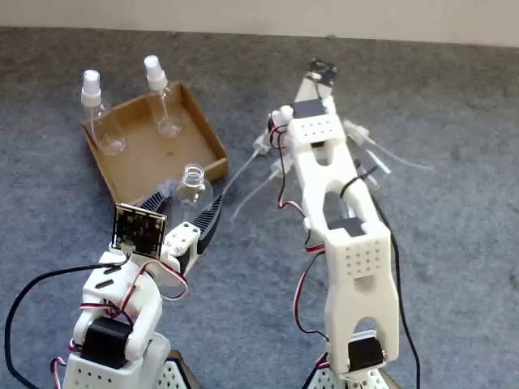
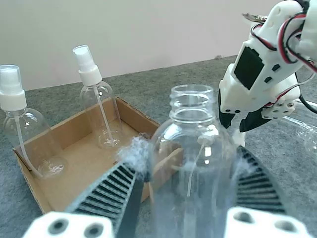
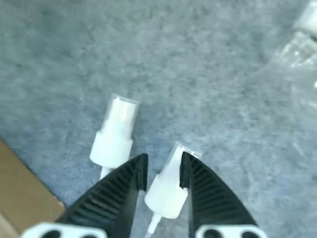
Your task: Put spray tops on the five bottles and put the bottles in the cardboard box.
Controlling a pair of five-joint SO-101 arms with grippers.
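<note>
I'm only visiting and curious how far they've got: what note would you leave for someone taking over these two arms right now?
Left gripper: shut on an uncapped bottle, upright beside the cardboard box.
Right gripper: open, fingers either side of a spray top lying on the carpet; a second spray top lies next to it.
Done: two topped bottles and stand in the box.
Left: top the held bottle, box it, then do the remaining ones. The clear items near the right arm are too blurred to count.
</note>
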